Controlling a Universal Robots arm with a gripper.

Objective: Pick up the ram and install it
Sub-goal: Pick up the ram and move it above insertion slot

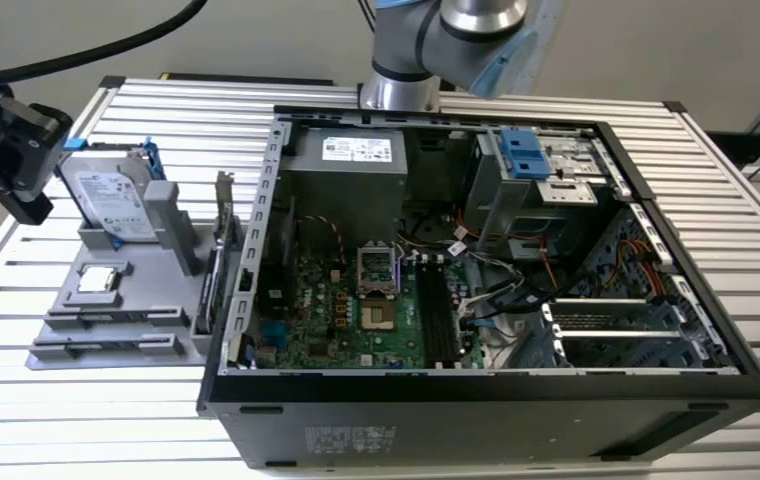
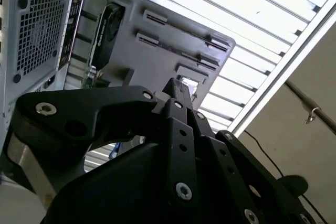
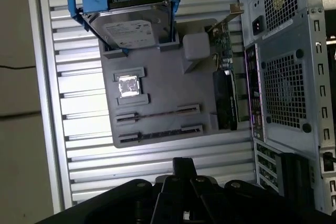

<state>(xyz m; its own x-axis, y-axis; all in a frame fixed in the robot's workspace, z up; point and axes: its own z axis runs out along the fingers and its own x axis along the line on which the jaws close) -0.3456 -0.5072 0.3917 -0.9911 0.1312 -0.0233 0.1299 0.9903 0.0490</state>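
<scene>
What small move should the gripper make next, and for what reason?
Probably shift the gripper sideways until it is above the ram in the gray tray. In the first wrist view the ram stands on edge in its holder, untouched, while the gripper appears to hang over the table slats beside the tray, not above it.

An open computer case lies on its side on the slatted metal counter, green motherboard facing up. At the exterior view's left, just beside it, a grey holder tray carries an upright hard drive in a blue frame, a square silver processor lying flat, and a bracketed card standing on edge nearest the case.
</scene>
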